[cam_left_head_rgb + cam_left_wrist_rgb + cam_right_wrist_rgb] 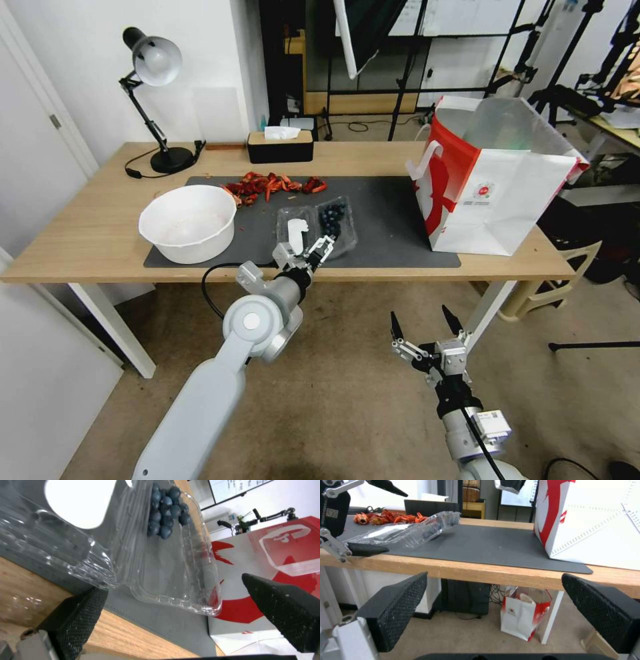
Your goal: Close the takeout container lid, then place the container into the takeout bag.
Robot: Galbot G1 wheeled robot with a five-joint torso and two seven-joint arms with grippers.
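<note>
The takeout container (319,227) lies open on the dark mat (387,220). Its blueberry half (166,512) sits beside the lid (295,231), which bears a white sticker (76,502). My left gripper (303,252) is open at the container's near end, with one finger low by the rim and the other above it. The clear rim (180,602) shows between the fingers (76,620). The takeout bag (493,187) stands upright, mouth open, at the mat's right end. My right gripper (427,328) is held open in front of the table's front edge, empty, facing the container (410,530) and bag (593,522).
A large white bowl (190,223) stands on the mat's left end, with a pile of red scraps (270,185) behind it. A black tissue box (280,145) and a desk lamp (157,107) are at the table's back. A small bag (523,616) stands under the table.
</note>
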